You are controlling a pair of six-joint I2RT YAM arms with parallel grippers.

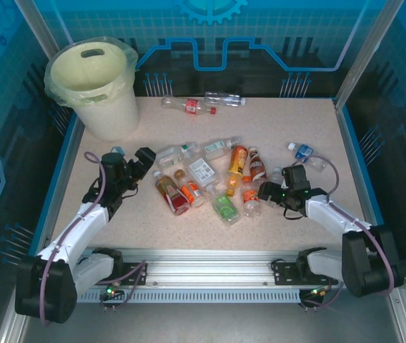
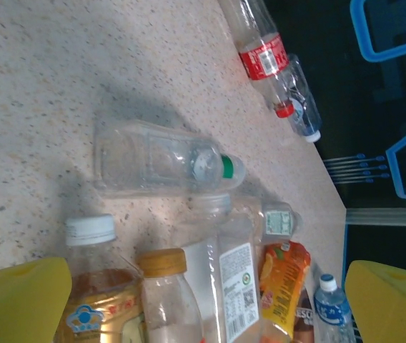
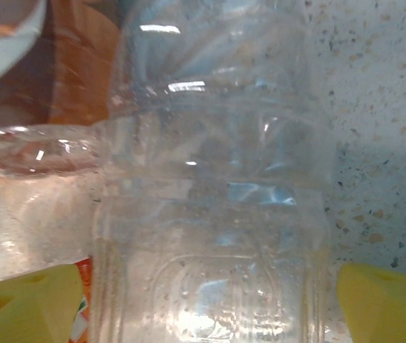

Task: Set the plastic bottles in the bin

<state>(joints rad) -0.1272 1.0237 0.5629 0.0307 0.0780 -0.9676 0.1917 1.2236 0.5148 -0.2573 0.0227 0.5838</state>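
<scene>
Clear bottle (image 3: 210, 214) between wide-apart fingers (image 3: 24, 307) of right gripper (image 3: 203, 304); left gripper (image 2: 206, 304) wide too.

Print on the bottle labels (image 2: 237, 280) is illegible.

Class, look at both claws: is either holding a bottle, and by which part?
Nothing is held. Left claw open; open right claw straddles a clear bottle at its body, not gripping.
</scene>
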